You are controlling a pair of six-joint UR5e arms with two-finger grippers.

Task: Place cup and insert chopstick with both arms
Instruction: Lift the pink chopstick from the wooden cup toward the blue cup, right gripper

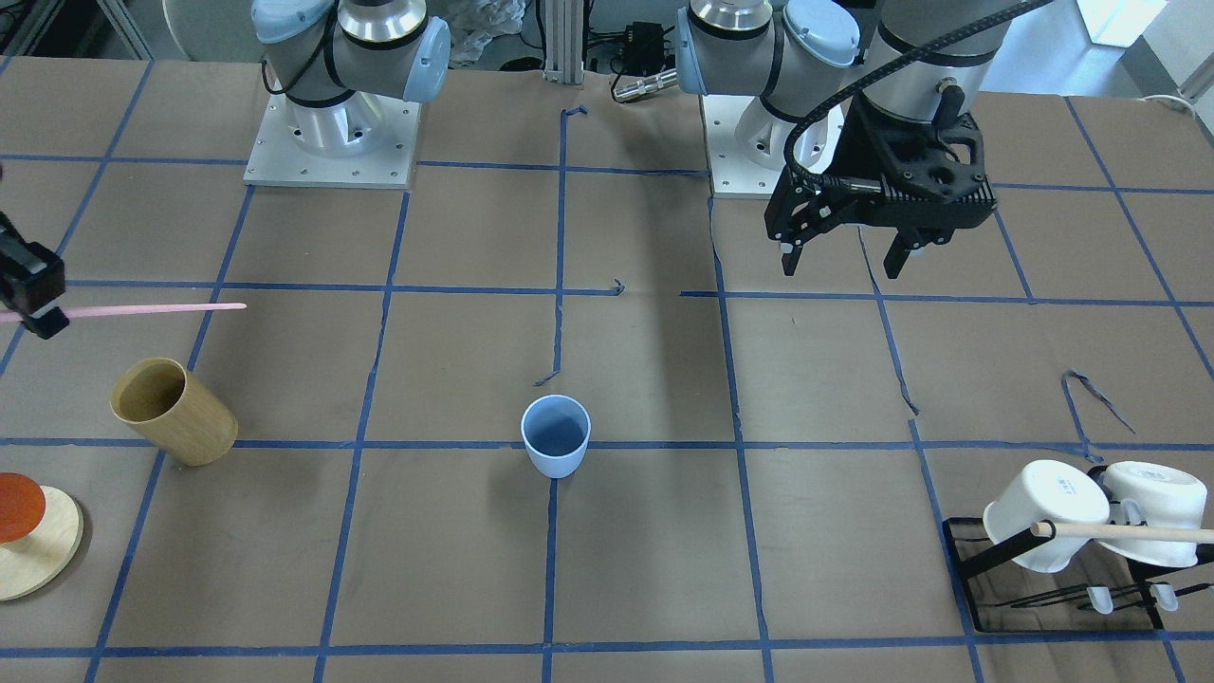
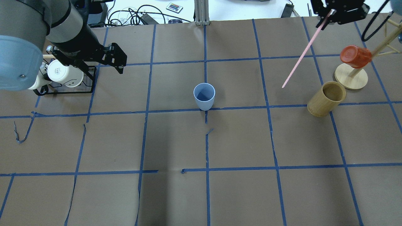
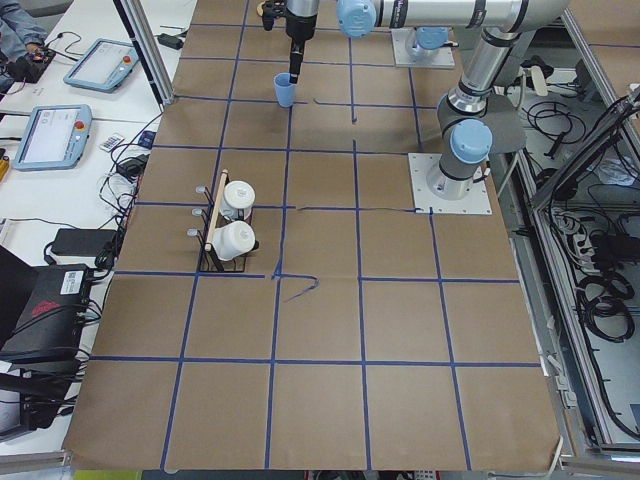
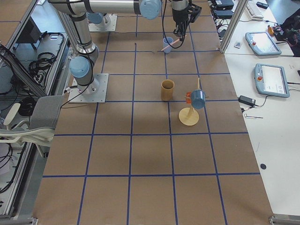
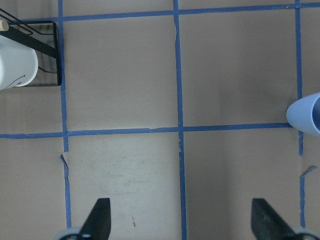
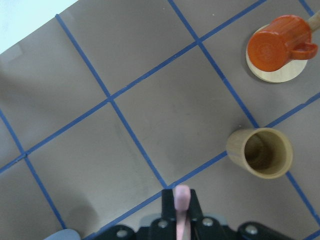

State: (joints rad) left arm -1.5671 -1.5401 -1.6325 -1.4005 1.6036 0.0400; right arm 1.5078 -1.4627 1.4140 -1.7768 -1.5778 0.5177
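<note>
The light blue cup [image 1: 556,436] stands upright and empty near the middle of the table, on a blue tape line; it also shows in the overhead view [image 2: 204,95] and at the right edge of the left wrist view [image 5: 307,114]. My right gripper [image 1: 38,313] is shut on one end of the pink chopstick [image 1: 142,309], held in the air far to the cup's side. In the overhead view the chopstick [image 2: 303,51] slants down from that gripper [image 2: 326,17]. My left gripper [image 1: 844,261] is open and empty, raised above the table, apart from the cup.
A tan wooden cup [image 2: 326,99] stands upright below the chopstick's free end. An orange mug [image 2: 355,56] hangs on a wooden stand beside it. White mugs [image 2: 64,73] sit on a black rack [image 1: 967,569] under my left arm.
</note>
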